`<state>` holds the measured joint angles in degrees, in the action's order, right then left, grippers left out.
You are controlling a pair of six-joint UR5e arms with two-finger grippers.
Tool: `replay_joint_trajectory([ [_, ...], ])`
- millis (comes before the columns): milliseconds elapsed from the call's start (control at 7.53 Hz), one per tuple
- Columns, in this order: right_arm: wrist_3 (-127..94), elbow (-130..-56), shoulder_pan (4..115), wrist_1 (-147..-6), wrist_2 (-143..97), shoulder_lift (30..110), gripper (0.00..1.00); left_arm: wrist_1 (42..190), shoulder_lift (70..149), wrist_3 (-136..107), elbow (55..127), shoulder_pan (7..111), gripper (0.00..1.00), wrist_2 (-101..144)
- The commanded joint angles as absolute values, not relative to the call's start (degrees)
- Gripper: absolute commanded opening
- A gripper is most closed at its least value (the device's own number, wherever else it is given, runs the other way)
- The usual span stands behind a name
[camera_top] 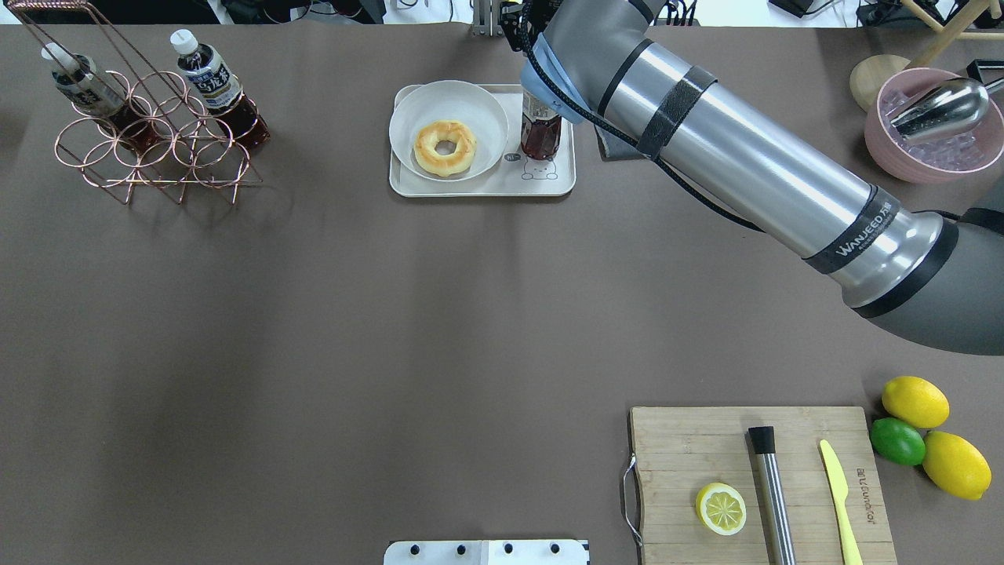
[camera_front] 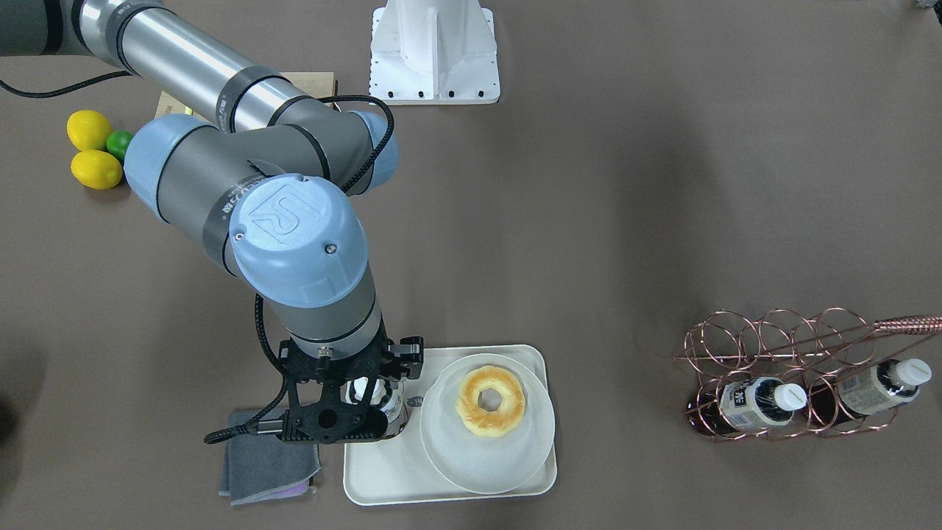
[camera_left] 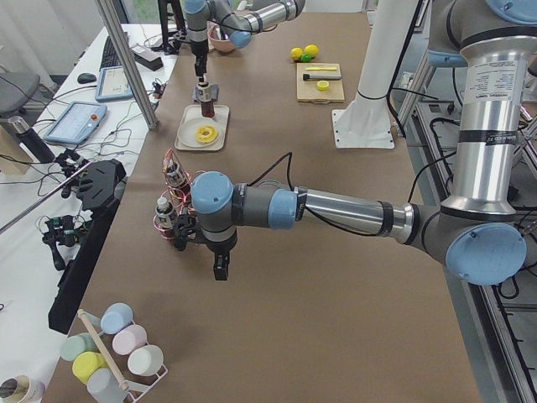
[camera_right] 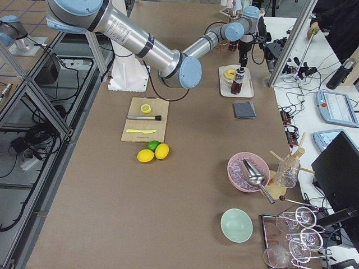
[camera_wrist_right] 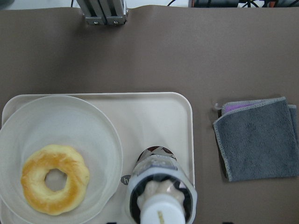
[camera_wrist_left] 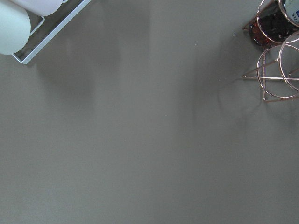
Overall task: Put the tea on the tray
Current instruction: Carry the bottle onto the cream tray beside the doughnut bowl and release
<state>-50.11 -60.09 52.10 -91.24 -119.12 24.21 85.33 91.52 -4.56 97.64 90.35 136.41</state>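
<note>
A tea bottle (camera_top: pixel 540 129) with dark drink and a white cap stands upright on the cream tray (camera_top: pixel 478 185), at its right end by the bear drawing. It also shows in the right wrist view (camera_wrist_right: pixel 161 186), on the tray (camera_wrist_right: pixel 154 121). My right gripper (camera_front: pixel 364 397) hangs straight over the bottle's cap, and its jaws look spread apart, not closed on the cap. Two more tea bottles (camera_top: pixel 212 78) lie in the copper wire rack (camera_top: pixel 149 149) at the far left. My left gripper (camera_left: pixel 220 267) shows only in the exterior left view, beside that rack; I cannot tell its state.
A round white plate (camera_top: pixel 471 106) with a doughnut (camera_top: pixel 445 147) fills the tray's left part. A grey cloth (camera_wrist_right: pixel 257 137) lies right of the tray. A cutting board (camera_top: pixel 753 479) with a lemon half, lemons (camera_top: pixel 914 400) and a pink ice bowl (camera_top: pixel 933 133) are on the right.
</note>
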Motion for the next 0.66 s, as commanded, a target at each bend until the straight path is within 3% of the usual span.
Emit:
replay_joint_trajectory([
  [0,-50.3,-62.6,53.4,-93.1,-120.6,23.4,0.99,85.3,93.7,-4.6,95.9,90.4,0.98,136.4],
  [265,-50.2,-72.1,53.4,-105.9,-121.4,23.8,0.99,85.3,94.0,-4.6,96.0,90.4,0.98,136.4],
  [531,-48.7,-87.8,53.8,-123.0,-121.0,29.2,1.0,85.3,94.0,-4.5,96.3,90.4,0.98,136.1],
])
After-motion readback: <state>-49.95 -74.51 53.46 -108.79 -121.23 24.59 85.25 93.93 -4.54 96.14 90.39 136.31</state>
